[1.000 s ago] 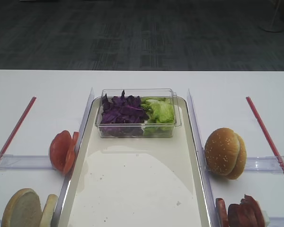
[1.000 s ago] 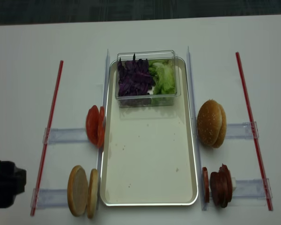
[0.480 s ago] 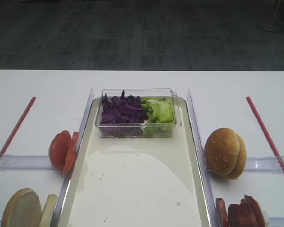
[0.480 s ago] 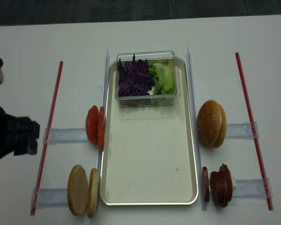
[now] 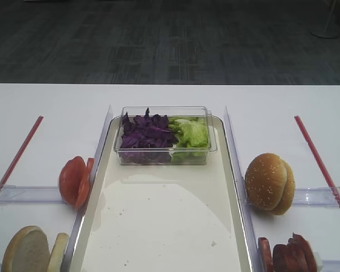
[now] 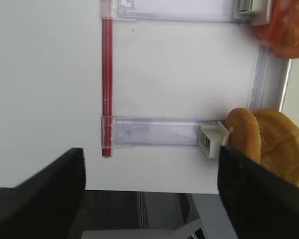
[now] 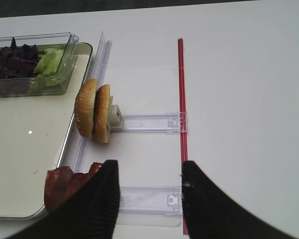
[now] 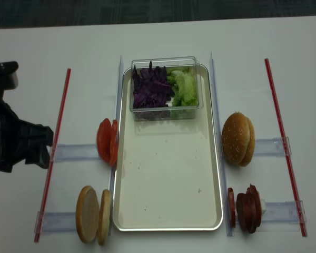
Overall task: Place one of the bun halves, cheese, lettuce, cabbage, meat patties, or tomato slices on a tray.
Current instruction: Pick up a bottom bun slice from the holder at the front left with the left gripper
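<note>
Cream-white tray (image 5: 158,226) is sitting mid-table with a clear container of cabbage and lettuce at its far end — bun halves (image 5: 31,249) leaning just off its near-left corner. Right wrist view: right gripper (image 7: 149,194) is hovering with jaws spread, holding nothing. Left wrist view: left gripper (image 6: 149,184) is gaping wide, empty — bun halves (image 6: 269,144) just beside it.

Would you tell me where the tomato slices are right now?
In the overhead view, the tomato slices stand on edge just left of the tray, above the bun halves.
</note>
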Robot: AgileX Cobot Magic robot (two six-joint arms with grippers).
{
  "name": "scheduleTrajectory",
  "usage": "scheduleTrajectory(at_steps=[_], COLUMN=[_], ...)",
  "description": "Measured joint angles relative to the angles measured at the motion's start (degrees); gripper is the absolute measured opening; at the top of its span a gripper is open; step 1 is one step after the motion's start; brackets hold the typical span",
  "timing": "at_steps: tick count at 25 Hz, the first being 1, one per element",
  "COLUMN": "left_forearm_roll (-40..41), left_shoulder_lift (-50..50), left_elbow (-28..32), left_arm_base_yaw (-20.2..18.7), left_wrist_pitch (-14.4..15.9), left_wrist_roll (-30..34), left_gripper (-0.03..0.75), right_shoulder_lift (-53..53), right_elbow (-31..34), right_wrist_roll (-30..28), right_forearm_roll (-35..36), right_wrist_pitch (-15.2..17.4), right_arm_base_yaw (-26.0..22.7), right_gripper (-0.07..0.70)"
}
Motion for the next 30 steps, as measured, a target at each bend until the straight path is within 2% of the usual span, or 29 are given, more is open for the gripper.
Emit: scheduleTrajectory(at_steps=[4,8,15,22,30], left_forearm_roll=[-0.4,-1.2,-1.7,-1.7,-2.9], left_shoulder_lift=[0.0,0.0,0.6,1.6,4.6], left_elbow=[0.0,0.0,0.0,-0.1,-0.9], left_arm_base_yaw=[0.0,0.0,-3.7,-9.7,-20.2], left_wrist_pitch=[0.0,0.0,0.0,0.0,-0.2], left_wrist_roll=[0.0,0.0,-0.7,-2.9,-10.1], left_gripper=[0.52,0.486,0.44,0.435,0.435], right_shoulder_lift=[0.0,0.0,0.0,0.0,0.0], right_elbow=[0.0,0.0,0.0,0.0,0.0], right_wrist_roll=[-0.1,-0.1,-0.1,-0.1,-0.1], right_forearm_roll=[0.0,0.0,0.0,0.0,0.0], right_wrist_pitch=[0.0,0.0,0.0,0.0,0.0], right_arm_base_yaw=[0.0,0.0,0.0,0.0,0.0], right_gripper=[0.337,0.337,0.337,0.337,0.337])
